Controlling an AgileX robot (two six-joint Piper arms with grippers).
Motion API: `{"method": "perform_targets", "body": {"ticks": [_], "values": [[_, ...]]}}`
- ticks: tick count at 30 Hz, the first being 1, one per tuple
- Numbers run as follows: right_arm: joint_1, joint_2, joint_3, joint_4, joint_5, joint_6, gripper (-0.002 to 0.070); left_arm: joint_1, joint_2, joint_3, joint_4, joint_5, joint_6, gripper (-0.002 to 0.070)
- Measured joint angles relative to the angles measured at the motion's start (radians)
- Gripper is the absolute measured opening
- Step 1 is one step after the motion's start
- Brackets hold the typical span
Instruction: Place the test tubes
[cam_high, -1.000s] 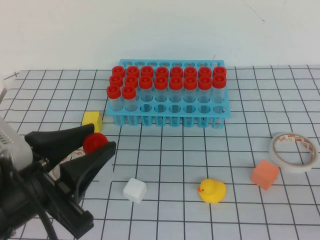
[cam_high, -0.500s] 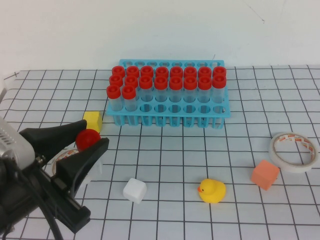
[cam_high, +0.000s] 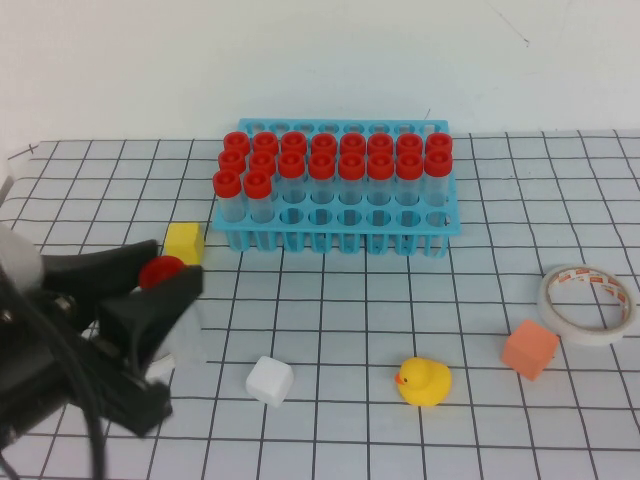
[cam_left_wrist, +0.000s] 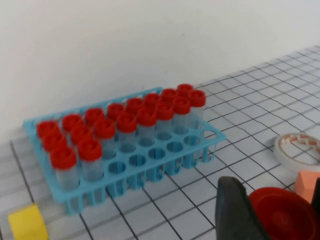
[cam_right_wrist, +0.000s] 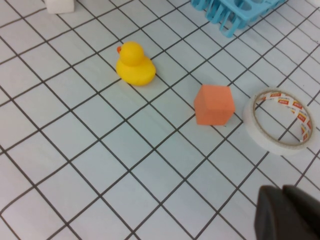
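From the high view, the left pincer sits at the near left of the gridded tabletop, clamped on the red cap of a test tube. The tube's clear body hangs below the fingers. The held tube is well apart from the blue rack, which stands farther back. The rack's two back rows are full of red-capped tubes, and two more stand at the left end of the next row. A yellow cube lies just beyond the pincer. A white cube, a rubber duck, an orange cube and a tape roll are spread along the near side.

The left wrist view shows the red cap close up between dark fingers, with the rack beyond.

In the right wrist view, the right pincer hangs above the tabletop with its fingers together, holding nothing. The duck, orange cube and tape roll lie below it.
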Motion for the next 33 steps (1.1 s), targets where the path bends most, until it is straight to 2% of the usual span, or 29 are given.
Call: {"method": "perform_targets", "body": {"ticks": [3, 5, 8, 12, 17, 20, 25, 30, 33], "values": [[0.000, 0.000, 0.000, 0.000, 0.002, 0.000, -0.0001, 0.000, 0.000, -0.007, 0.352, -0.022, -0.515, 0.0267], [0.000, 0.000, 0.000, 0.000, 0.002, 0.000, -0.0001, 0.000, 0.000, -0.007, 0.529, -0.040, -0.755, 0.0267], [0.000, 0.000, 0.000, 0.000, 0.002, 0.000, -0.0001, 0.000, 0.000, -0.007, 0.650, -0.088, -0.931, 0.0267], [0.000, 0.000, 0.000, 0.000, 0.004, 0.000, -0.0001, 0.000, 0.026, -0.009, 0.713, -0.201, -1.054, 0.0267], [0.000, 0.000, 0.000, 0.000, 0.009, 0.000, -0.0001, 0.000, 0.120, -0.028, 0.873, -0.297, -1.239, 0.0267], [0.000, 0.000, 0.000, 0.000, 0.009, 0.000, -0.0001, 0.000, 0.214, -0.048, 0.912, -0.363, -1.270, 0.0267], [0.000, 0.000, 0.000, 0.000, 0.010, 0.000, -0.0001, 0.000, 0.365, -0.062, 0.969, -0.574, -1.267, 0.0267], [0.000, 0.000, 0.000, 0.000, 0.011, 0.000, -0.0001, 0.000, 0.491, -0.100, 1.126, -0.758, -1.270, 0.0267], [0.000, 0.000, 0.000, 0.000, 0.013, 0.000, -0.0001, 0.000, 0.564, -0.161, 1.195, -0.788, -1.305, 0.0267]]}}
